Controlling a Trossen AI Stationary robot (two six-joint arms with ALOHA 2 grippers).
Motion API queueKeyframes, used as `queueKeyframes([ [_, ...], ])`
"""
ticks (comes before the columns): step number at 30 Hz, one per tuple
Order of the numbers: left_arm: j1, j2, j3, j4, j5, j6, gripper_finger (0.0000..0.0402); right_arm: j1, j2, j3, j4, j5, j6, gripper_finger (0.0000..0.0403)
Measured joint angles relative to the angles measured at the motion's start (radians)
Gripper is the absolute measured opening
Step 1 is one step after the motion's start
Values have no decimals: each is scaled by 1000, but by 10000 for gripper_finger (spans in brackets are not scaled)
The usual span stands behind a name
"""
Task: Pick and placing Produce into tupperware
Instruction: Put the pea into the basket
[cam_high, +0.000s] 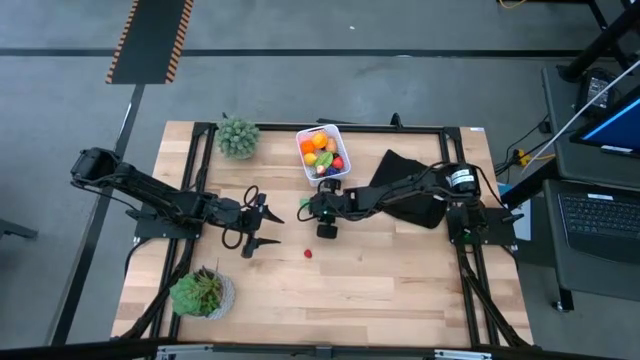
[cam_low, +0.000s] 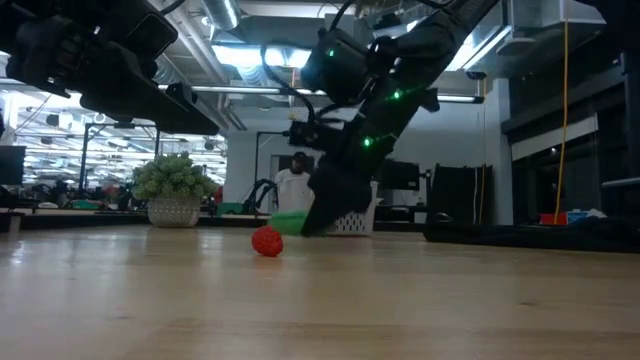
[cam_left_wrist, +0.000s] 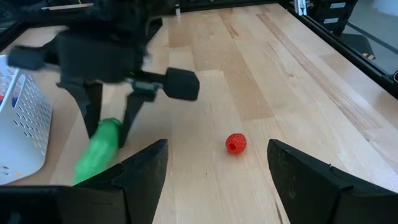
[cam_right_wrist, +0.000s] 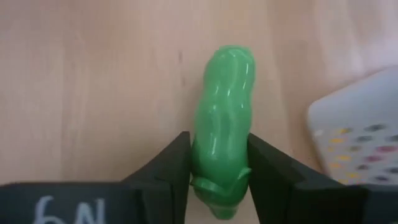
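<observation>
A green toy vegetable (cam_right_wrist: 222, 118), long and bumpy, is held just over the wooden table just near of the white tupperware (cam_high: 322, 152). My right gripper (cam_right_wrist: 217, 174) is shut on it, and the left wrist view shows this gripper (cam_left_wrist: 106, 118) over the vegetable (cam_left_wrist: 99, 152). The tupperware holds several orange, yellow, red and green produce pieces. A small red berry (cam_high: 309, 253) lies alone on the table, also seen in the left wrist view (cam_left_wrist: 236, 143). My left gripper (cam_high: 262, 225) hovers open left of the berry, with nothing between its fingers. My right gripper pinches the green vegetable near its stalk end (cam_right_wrist: 214, 177) between its two fingers (cam_right_wrist: 177, 165), one on each long side. The fingers slant down from the table's right side and run along the vegetable. Its far end (cam_right_wrist: 230, 59) is off the wood.
A black folded cloth (cam_high: 410, 190) lies under the right arm. One potted plant (cam_high: 238, 137) stands at the far left of the table and another (cam_high: 203, 293) at the near left. Bare wood stretches across the near half around the berry.
</observation>
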Motion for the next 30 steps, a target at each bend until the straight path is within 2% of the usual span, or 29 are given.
queueKeyframes([
  [2,0,0,0,0,0,0,267,3,-27,0,5,0,-1,127],
  [13,0,0,0,0,0,0,267,6,-208,-1,18,-2,-5,136],
  [17,0,0,0,0,0,0,267,3,-290,-52,66,-2,-28,129],
  [21,0,0,0,5,0,0,267,2,-386,-165,170,-4,-27,128],
  [30,2,0,1,57,0,7,267,-11,-589,-559,698,-82,-32,129],
])
